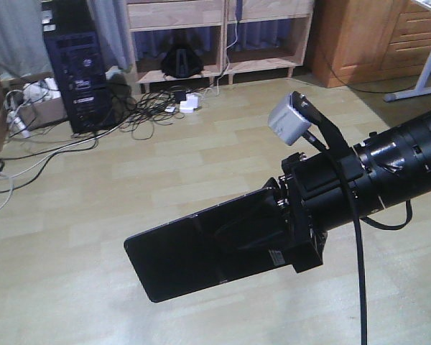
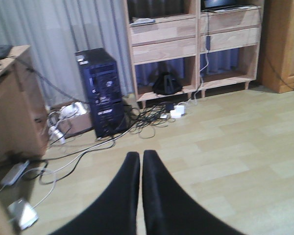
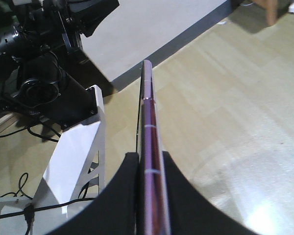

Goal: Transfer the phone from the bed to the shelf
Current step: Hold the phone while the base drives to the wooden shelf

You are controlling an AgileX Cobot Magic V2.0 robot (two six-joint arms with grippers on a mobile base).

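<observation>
The phone (image 1: 201, 251), a glossy black slab, hangs in the air over the wood floor, sticking out left from my right gripper (image 1: 276, 230). In the right wrist view the phone (image 3: 148, 107) shows edge-on with a pinkish rim, and my right gripper (image 3: 148, 155) is shut on it, one black finger pressed to each face. My left gripper (image 2: 141, 154) is shut with nothing between its fingers and points across the floor towards the shelf (image 2: 186, 46). The pale wooden shelf (image 1: 223, 14) stands against the far wall. The bed is out of view.
A black computer tower (image 1: 75, 68) stands left of the shelf, with tangled cables (image 1: 144, 115) and white adapters on the floor. A brown bedside table (image 2: 14, 107) is at the far left, a wooden cabinet (image 1: 359, 36) at the right. The white robot frame (image 3: 78, 161) is beside my right gripper.
</observation>
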